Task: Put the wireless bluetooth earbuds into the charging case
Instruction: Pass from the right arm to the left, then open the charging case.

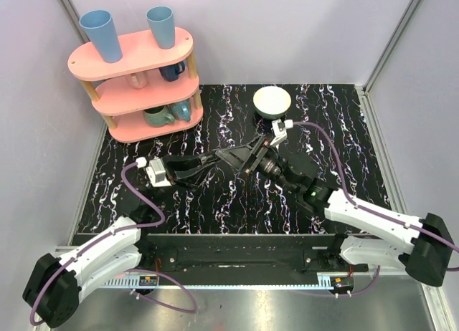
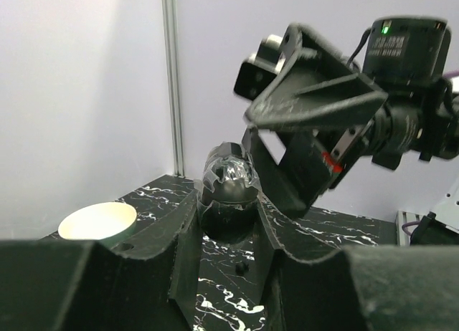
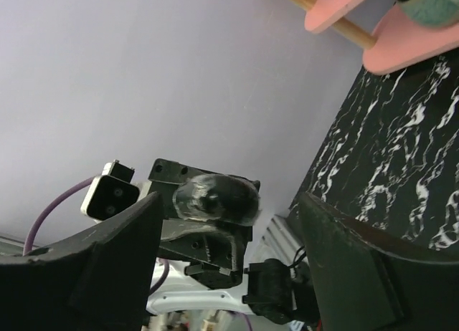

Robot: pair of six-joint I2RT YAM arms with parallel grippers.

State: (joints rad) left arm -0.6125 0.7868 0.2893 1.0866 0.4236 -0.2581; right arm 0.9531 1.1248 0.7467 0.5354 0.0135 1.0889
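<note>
My left gripper (image 2: 228, 205) is shut on a small black object (image 2: 229, 184), rounded with a glossy clear-looking top, and holds it above the marbled table. In the right wrist view the same black object (image 3: 215, 200) shows between the left gripper's fingers. My right gripper (image 3: 228, 227) is open and empty, its fingers spread wide and pointing at that object. In the top view the left gripper (image 1: 214, 160) and the right gripper (image 1: 231, 156) meet tip to tip at the table's middle. No cream case and no whitish earbuds show in any view.
A white bowl (image 1: 272, 102) stands at the back of the table, also in the left wrist view (image 2: 97, 220). A pink three-tier shelf (image 1: 136, 84) with cups stands back left. A tiny dark speck (image 2: 244, 269) lies on the table under the left gripper.
</note>
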